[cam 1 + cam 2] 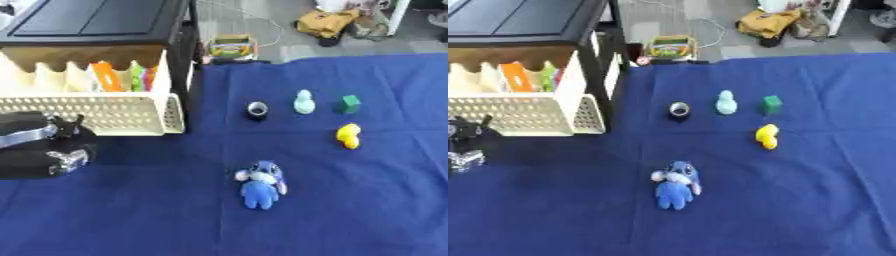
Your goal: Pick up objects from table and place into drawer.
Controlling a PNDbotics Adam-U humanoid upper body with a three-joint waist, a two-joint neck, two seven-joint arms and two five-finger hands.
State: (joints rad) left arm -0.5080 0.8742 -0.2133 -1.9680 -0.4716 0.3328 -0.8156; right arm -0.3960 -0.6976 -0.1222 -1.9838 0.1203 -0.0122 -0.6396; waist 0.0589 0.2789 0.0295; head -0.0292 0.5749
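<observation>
Lying well right of the left hand (52, 150), finger state unclear: blue plush toy (261, 184).

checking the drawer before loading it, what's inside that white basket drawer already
The white drawer is pulled open; an orange item and green and pinkish pieces stand between its dividers. Its front wall hides the bottom.

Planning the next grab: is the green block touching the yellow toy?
Apart. The left eye view shows blue cloth between the green block and the yellow toy.

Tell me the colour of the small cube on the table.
The cube is green, clearest in the left eye view.
</observation>
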